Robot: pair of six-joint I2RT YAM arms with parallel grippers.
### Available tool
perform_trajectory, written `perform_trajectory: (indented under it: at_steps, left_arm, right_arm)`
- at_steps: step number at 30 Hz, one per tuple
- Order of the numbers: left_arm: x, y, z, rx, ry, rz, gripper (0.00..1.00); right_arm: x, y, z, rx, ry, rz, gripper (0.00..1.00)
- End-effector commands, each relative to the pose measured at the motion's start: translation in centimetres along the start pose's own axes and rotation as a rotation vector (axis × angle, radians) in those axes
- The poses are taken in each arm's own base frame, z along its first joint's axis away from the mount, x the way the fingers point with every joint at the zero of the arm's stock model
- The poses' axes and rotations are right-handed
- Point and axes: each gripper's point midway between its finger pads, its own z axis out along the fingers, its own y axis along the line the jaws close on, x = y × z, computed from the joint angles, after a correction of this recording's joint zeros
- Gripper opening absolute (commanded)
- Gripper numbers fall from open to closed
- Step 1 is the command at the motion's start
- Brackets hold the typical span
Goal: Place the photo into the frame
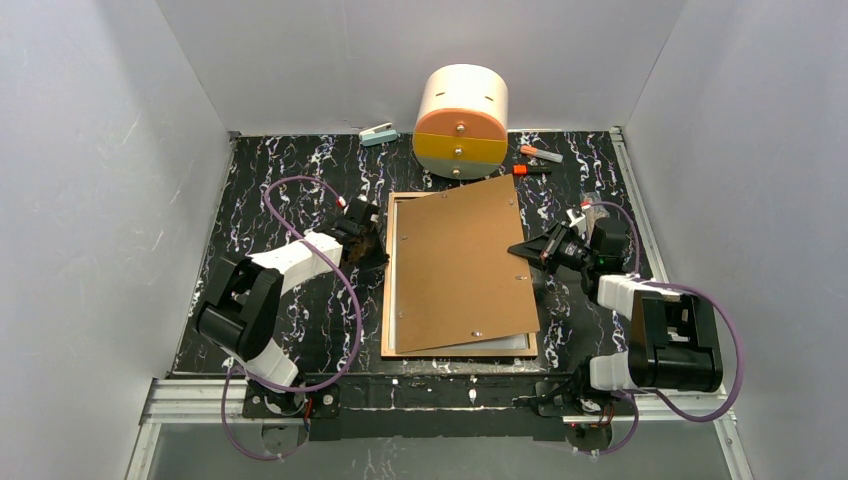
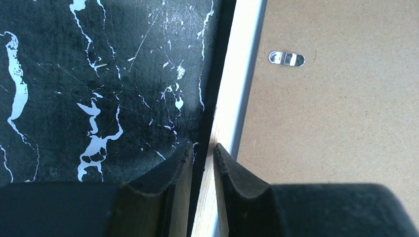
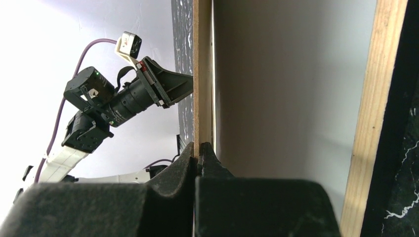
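Observation:
The frame point(image 1: 388, 290) lies face down mid-table, tan wooden rim up. The brown backing board point(image 1: 460, 260) lies skewed over it. My left gripper point(image 1: 378, 250) straddles the frame's left rim point(image 2: 232, 98) and is closing on it point(image 2: 203, 148). My right gripper point(image 1: 520, 250) is shut on the board's right edge point(image 3: 202, 74) and holds that edge raised point(image 3: 198, 148). A plain white surface point(image 3: 286, 89) shows inside the frame under the board, with a strip at the near edge point(image 1: 470, 344). The photo's printed side is hidden.
A round cream and orange drawer box point(image 1: 462, 120) stands at the back. A small pale stapler-like item point(image 1: 378, 134) lies to its left. Two markers point(image 1: 540, 153) lie to its right. Grey walls enclose the black marbled table point(image 1: 290, 180).

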Motion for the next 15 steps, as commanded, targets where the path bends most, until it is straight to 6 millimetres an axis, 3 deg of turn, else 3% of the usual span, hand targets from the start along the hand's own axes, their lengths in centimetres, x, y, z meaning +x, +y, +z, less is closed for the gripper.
perform_trajectory:
  at_steps: [1,15]
  left_arm:
    - [2.0,1.9,0.8,-0.054,0.062,0.009,0.2]
    - [2.9,1.3,1.4,-0.016,0.099,-0.012,0.18]
  right_arm:
    - [-0.2,1.2,0.1,-0.067,0.004,-0.055,0.01]
    - [0.9,-1.2,0.7,-0.106,0.003,-0.101,0.01]
